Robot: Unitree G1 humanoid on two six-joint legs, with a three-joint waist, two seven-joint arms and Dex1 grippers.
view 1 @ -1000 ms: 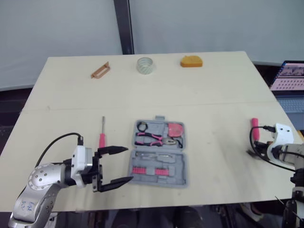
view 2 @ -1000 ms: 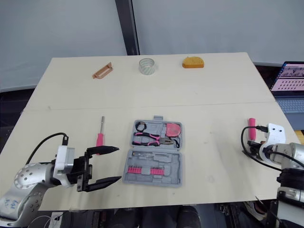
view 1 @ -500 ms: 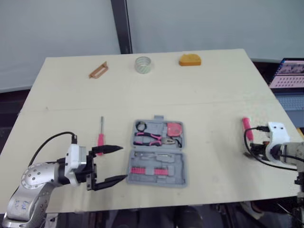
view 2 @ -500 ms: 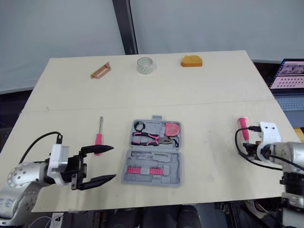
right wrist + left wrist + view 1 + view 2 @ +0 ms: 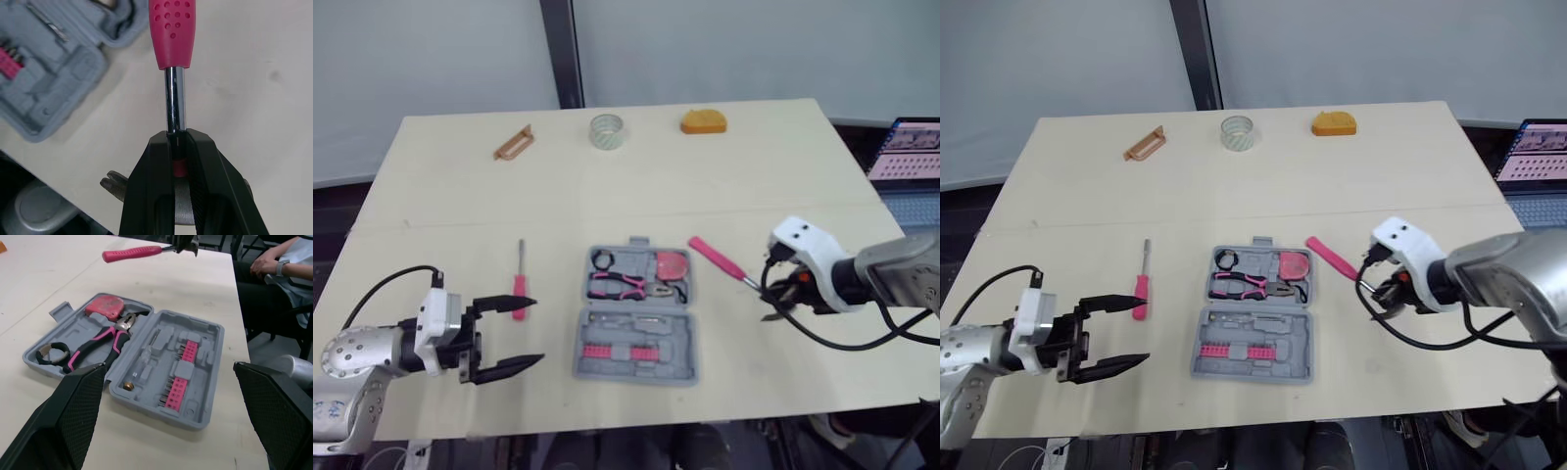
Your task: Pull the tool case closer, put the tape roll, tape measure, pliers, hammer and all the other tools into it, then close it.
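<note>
Near the near-left corner of the table (image 5: 754, 176), the left gripper (image 5: 536, 331) is held wide open and empty, aimed at the open tool case (image 5: 688, 364), which is set by the middle of the near edge. Just right of the case, the hammer (image 5: 717, 260) is clamped at its steel neck by the right gripper (image 5: 770, 292) and held above the table. Its long axis is slanted so that the pink handle points at the case's far-right corner. The tape roll (image 5: 606, 130) is seen at the far edge.

Matt grey moulded plastic on tool case (image 5: 208, 377). Polished, glossy metal shaft on hammer (image 5: 175, 100) (pink grip dimpled, plastic-looking). Pale, smooth matt wood-look top on table (image 5: 607, 196).
</note>
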